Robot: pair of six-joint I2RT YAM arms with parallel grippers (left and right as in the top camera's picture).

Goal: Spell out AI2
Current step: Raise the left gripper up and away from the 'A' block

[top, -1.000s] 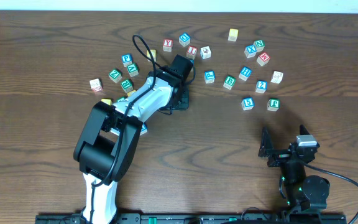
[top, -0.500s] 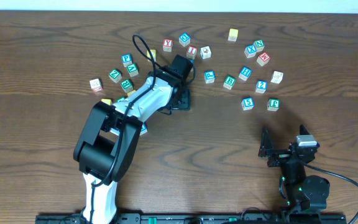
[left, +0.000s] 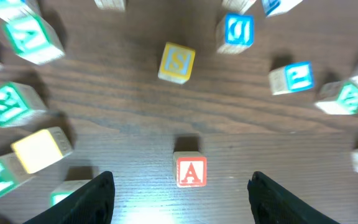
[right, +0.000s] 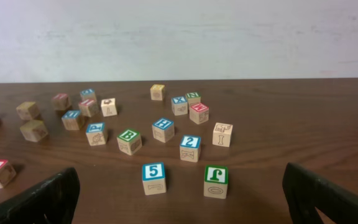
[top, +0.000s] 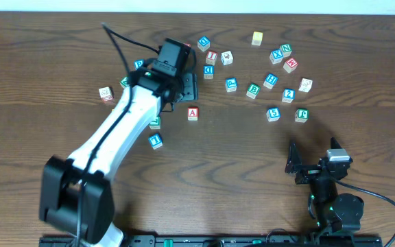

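A red letter A block (top: 193, 113) stands alone on the wooden table, and it also shows in the left wrist view (left: 191, 172). My left gripper (top: 186, 88) is open and empty, raised above the table just behind the A block, which lies well below its fingers (left: 180, 182). A blue number 2 block (top: 289, 95) sits in the right cluster, also in the right wrist view (right: 190, 148). A red I block (top: 212, 56) lies at the back. My right gripper (top: 297, 166) is open and empty (right: 179, 177) near the front edge.
Several other letter blocks are scattered across the far half. A blue 5 block (right: 153, 177) and a green J block (right: 215, 180) lie nearest the right gripper. A yellow S block (left: 178, 61) lies beyond A. A blue 1 block (top: 156, 140) sits front left.
My left arm has lifted and swung back to the left, leaving the A block on the table where the gripper was. Blocks that the arm hid now show. The right arm has not moved.
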